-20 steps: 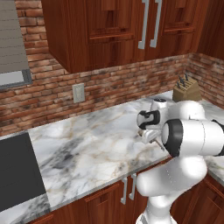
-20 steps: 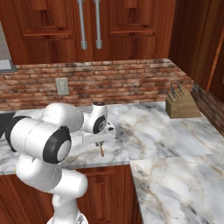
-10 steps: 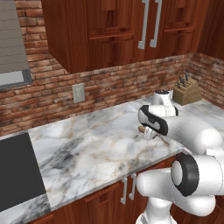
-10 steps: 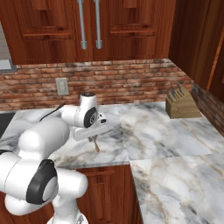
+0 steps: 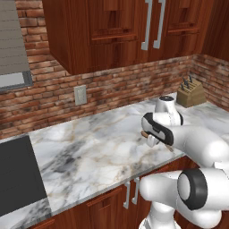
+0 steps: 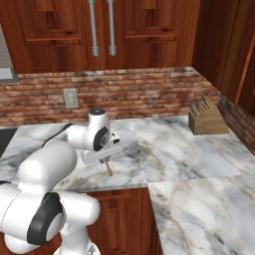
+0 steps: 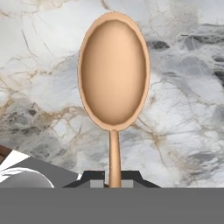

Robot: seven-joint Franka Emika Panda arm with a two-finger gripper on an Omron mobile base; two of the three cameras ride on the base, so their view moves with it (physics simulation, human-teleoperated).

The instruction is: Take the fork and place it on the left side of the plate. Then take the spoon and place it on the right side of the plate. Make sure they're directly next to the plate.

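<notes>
Claw (image 7: 114, 183) clamped tight on the spoon (image 7: 113, 74) handle, fingertips (image 7: 97, 178) pinching the slim stem at its base. Spoon's oval bowl sticks straight out ahead of the claw, hollow side facing the hand camera, held up off the marble counter (image 7: 183, 109). Right base view: spoon (image 6: 108, 168) pokes down below the claw (image 6: 105, 160), tip near the counter (image 6: 169, 144). Knife block (image 6: 205, 119) well apart, far to the claw's right by the brick wall (image 6: 139, 89). Outlet (image 6: 71, 98) on the wall behind the claw
</notes>
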